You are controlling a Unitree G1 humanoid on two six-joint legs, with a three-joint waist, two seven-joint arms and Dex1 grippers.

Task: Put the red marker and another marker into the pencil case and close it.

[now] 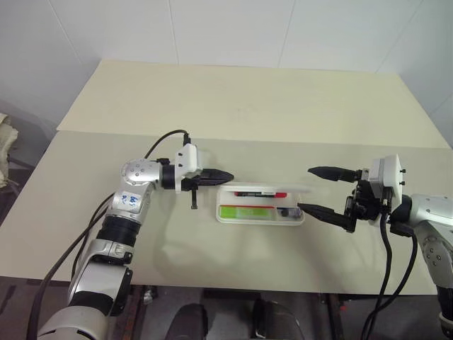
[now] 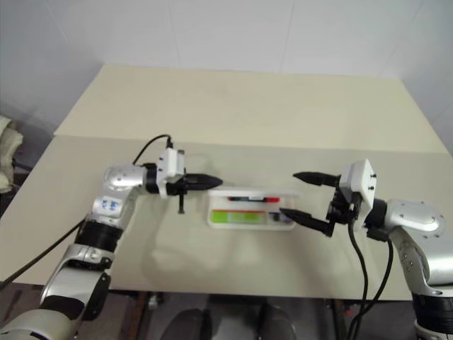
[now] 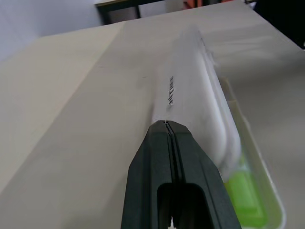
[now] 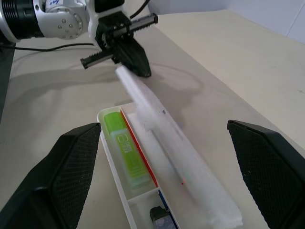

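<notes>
The white pencil case (image 1: 225, 217) lies open mid-table, its lid (image 4: 162, 129) half raised and leaning over the back half. Inside, the light green marker (image 1: 246, 211) lies in the front compartment. The red marker (image 1: 263, 193) lies behind it, under the lid. My left gripper (image 1: 226, 176) is shut with nothing in it. Its tip sits at the lid's left end, pointing right along the lid (image 3: 190, 86). My right gripper (image 1: 306, 190) stands open at the case's right end, one finger behind and one in front, touching nothing.
A small black item (image 4: 159, 215) sits in the case's right-end compartment. The cream table (image 1: 233, 106) runs far back beyond a seam across it, and its front edge (image 1: 212, 283) is close to me. White walls stand behind it.
</notes>
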